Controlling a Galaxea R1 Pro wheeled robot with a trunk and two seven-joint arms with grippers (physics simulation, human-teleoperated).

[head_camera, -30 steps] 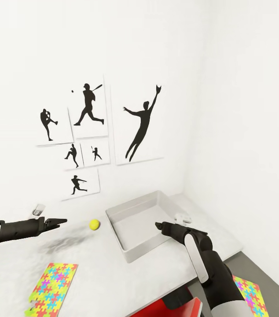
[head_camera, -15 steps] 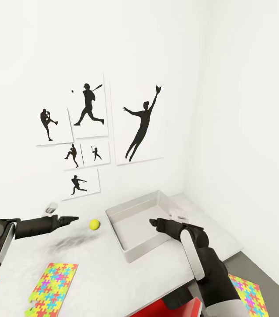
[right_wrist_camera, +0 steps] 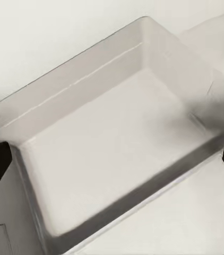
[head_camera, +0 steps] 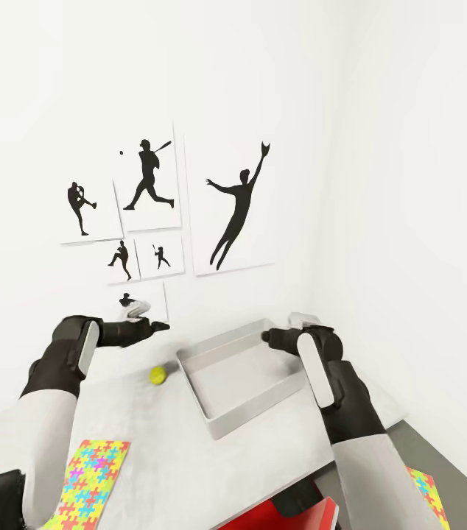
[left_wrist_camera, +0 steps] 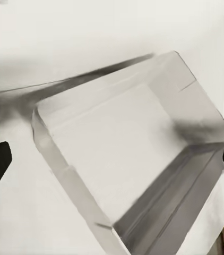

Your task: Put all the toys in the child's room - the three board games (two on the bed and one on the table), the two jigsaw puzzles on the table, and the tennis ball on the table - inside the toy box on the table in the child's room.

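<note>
The toy box is sitting empty on the pale grey surface, near the corner where two white walls are meeting. The tennis ball is lying on the surface just beside the box, on its left. One jigsaw puzzle is lying flat near the front edge of the surface, well apart from the ball; another jigsaw puzzle is showing lower down at the right, beyond the surface's edge. Something red is peeking out under the front edge.

The left gripper is hovering clear of the ball, its jaws spread wide and holding nothing; its wrist camera is looking down into the box. The right gripper is hanging over the far right part of the box, jaws likewise wide apart and empty. Black sports silhouette pictures are hanging on the wall behind.
</note>
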